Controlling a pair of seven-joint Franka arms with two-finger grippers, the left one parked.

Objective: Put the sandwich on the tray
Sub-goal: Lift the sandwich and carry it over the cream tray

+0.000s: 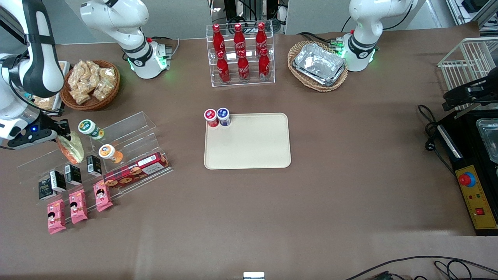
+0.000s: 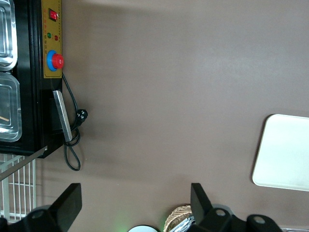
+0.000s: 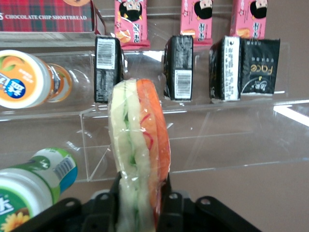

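While clamped upright between the closed jaws of the gripper [image 3: 140, 198], the sandwich [image 3: 139, 145] stands on the clear shelf [image 1: 116, 132] at the working arm's table end; well apart from the tray [image 1: 249, 155], whose middle lies bare for it.

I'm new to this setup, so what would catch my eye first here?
The gripper, over the clear display shelf at the working arm's end of the table, is shut on the wrapped sandwich. Mid-table lies the cream tray, two small bottles on one corner. Red cola bottles stand farther from the camera.
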